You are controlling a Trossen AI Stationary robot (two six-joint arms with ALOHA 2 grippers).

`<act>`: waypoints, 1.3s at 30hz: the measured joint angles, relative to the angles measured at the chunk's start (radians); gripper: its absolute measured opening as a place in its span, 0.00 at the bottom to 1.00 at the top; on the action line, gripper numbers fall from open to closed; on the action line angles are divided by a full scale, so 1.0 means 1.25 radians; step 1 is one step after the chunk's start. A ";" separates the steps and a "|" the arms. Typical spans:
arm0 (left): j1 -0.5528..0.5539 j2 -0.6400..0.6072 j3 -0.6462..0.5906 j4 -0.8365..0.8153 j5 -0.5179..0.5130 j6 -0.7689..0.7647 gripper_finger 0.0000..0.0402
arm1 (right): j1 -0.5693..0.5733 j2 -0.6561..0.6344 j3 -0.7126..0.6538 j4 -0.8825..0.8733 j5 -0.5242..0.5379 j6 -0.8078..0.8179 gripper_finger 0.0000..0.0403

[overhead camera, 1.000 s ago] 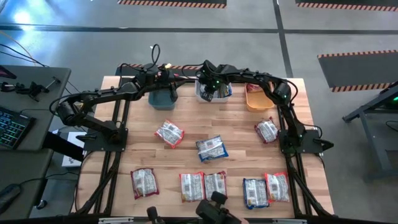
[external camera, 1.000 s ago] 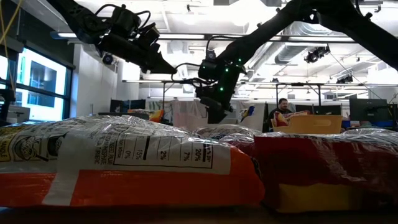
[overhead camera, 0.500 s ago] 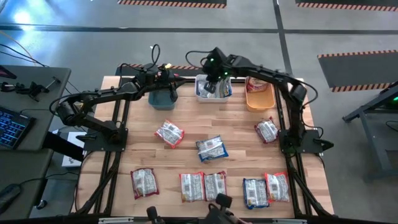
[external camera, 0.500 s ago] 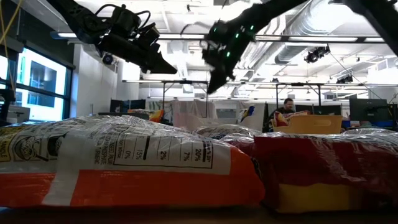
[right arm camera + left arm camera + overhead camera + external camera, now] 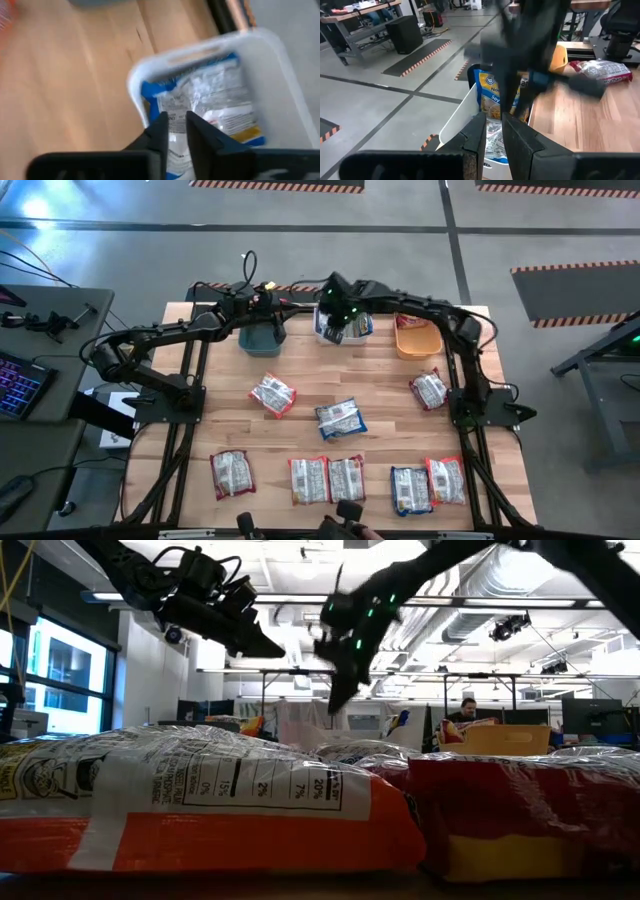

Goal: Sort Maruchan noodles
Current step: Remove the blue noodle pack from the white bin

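1. Maruchan noodles lie scattered over the wooden table (image 5: 380,395): five packets in a row along the near edge, a silvery one (image 5: 231,474) at the left, two side by side (image 5: 327,479) in the middle, and a blue-edged packet (image 5: 410,490) touching a red-edged one (image 5: 446,479) at the right.
2. Nearer the middle, a red-trimmed packet (image 5: 272,394) sits apart from a blue-trimmed packet (image 5: 341,419), and another packet (image 5: 429,390) lies by the right arm's base.
3. Three bins stand along the far edge: a teal bin (image 5: 260,337), a white bin (image 5: 325,332) and an orange bin (image 5: 416,338).
4. The white bin holds blue packets (image 5: 210,107), one standing on edge against its wall in the left wrist view.
5. A red packet (image 5: 412,321) rests on the far rim of the orange bin.
6. The right gripper (image 5: 338,318) hangs over the white bin; its fingers (image 5: 159,131) stand narrow, a slim gap between them, and nothing is gripped.
7. The left gripper (image 5: 268,308) hovers on the white bin's side of the teal bin, its fingers (image 5: 476,134) also narrow and empty.
8. In the low view, a person sits at a desk far behind the table.
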 joint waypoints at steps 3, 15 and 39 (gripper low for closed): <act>0.000 0.000 0.000 -0.006 0.001 0.000 0.13 | 0.000 0.049 -0.001 0.013 0.031 -0.012 0.24; 0.001 0.000 -0.001 -0.009 -0.002 0.000 0.13 | -0.017 0.075 -0.001 0.061 0.092 -0.009 0.36; 0.000 0.000 0.000 -0.010 0.000 0.001 0.13 | -0.045 0.099 0.000 0.055 -0.007 -0.006 0.03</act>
